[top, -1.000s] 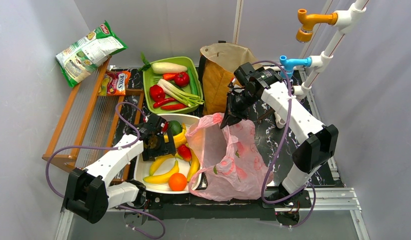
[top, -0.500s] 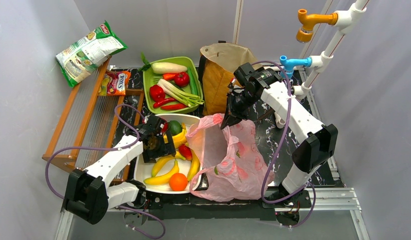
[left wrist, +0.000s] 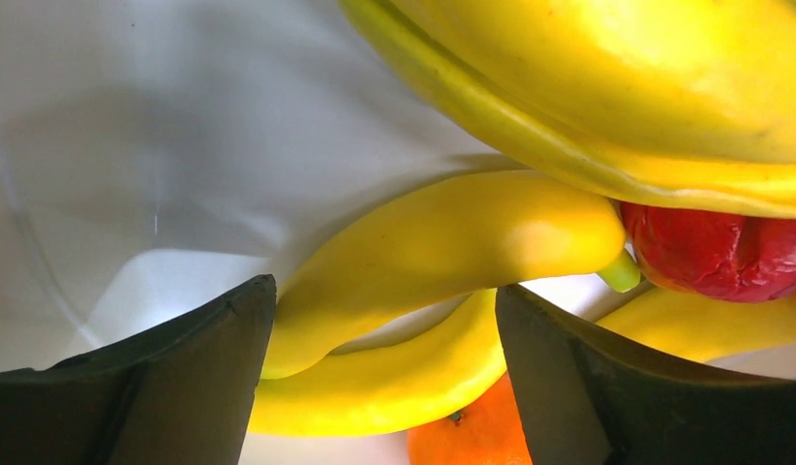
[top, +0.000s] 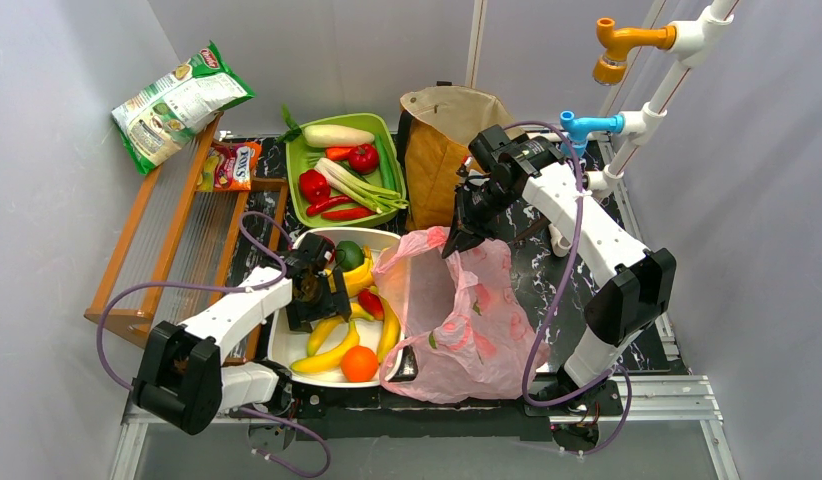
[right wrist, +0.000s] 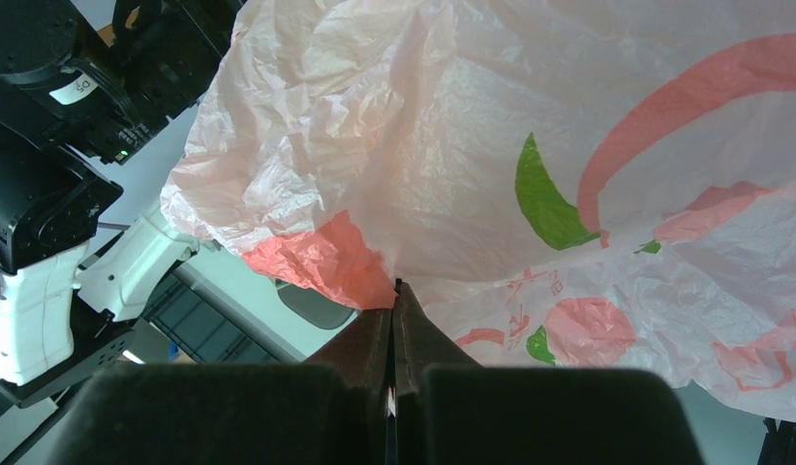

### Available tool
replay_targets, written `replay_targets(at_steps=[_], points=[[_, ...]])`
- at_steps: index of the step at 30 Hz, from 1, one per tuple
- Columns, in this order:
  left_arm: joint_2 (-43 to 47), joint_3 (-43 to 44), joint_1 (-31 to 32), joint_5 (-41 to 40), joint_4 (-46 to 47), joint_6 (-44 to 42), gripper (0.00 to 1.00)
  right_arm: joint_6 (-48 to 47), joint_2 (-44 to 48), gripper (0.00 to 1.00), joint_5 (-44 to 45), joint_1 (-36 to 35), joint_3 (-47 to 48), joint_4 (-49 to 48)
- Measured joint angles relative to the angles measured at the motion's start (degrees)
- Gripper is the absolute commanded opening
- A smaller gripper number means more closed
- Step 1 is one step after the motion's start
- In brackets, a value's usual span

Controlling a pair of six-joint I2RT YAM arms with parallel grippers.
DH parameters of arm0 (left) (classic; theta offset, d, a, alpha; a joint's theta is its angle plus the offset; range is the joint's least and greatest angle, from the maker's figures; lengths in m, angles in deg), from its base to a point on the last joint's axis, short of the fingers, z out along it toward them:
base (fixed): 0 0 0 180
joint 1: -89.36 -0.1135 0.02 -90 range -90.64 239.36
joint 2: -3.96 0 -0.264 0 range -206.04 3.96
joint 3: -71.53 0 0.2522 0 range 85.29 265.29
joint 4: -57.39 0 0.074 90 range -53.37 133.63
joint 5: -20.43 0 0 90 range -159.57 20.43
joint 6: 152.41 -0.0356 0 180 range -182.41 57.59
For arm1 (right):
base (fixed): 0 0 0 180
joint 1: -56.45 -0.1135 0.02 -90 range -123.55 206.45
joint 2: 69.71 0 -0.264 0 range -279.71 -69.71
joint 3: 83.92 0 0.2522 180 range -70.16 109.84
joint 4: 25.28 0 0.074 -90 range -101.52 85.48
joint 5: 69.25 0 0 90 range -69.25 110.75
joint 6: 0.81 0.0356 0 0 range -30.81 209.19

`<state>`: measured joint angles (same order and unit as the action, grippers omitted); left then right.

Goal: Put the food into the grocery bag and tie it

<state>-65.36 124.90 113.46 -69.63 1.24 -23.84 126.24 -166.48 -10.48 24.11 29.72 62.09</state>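
Our left fingers (left wrist: 152,378), released, straddle a banana (left wrist: 443,242), probably slippery; we would grip mid-body. Our right fingers (right wrist: 365,358) pinch the flimsy grocery bag (right wrist: 452,126).

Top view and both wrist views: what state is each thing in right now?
left gripper: open, fingers either side of a banana.
right gripper: shut on the rim of the grocery bag.
grocery bag: mouth held open, untied.
banana: lying in the white tray, not gripped.
brown paper bag: upright, open.
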Motion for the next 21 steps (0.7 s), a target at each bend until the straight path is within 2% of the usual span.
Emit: replay_targets(at_steps=[7, 12, 14, 16, 17, 19, 21], points=[[-1.95, -0.07, 0.00, 1.16, -0.15, -0.31, 0.55, -0.02, 0.07, 0.01, -0.02, 0.09, -0.15, -0.04], [-0.28, -0.55, 0.02, 1.55, -0.50, -0.44, 0.48, -0.02, 0.11, 0.01, -0.02, 0.09, -0.37, 0.04], [0.92, -0.57, 0.02, 1.53, -0.57, -0.44, 0.51, 0.00, 0.11, 0.01, -0.02, 0.09, -0.37, 0.04], [1.33, -0.57, 0.02, 1.53, -0.55, -0.42, 0.71, -0.02, 0.11, 0.01, -0.04, 0.09, -0.39, 0.02], [1.20, -0.57, 0.02, 1.49, -0.42, -0.35, 0.78, -0.02, 0.11, 0.01, -0.04, 0.09, -0.39, 0.02], [0.20, -0.57, 0.02, 1.51, 0.17, -0.33, 0.83, -0.02, 0.11, 0.01, -0.07, 0.09, -0.39, 0.02], [-1.60, -0.57, 0.02, 1.51, 0.39, -0.09, 0.81, -0.02, 0.11, 0.01, -0.07, 0.09, -0.39, 0.02]])
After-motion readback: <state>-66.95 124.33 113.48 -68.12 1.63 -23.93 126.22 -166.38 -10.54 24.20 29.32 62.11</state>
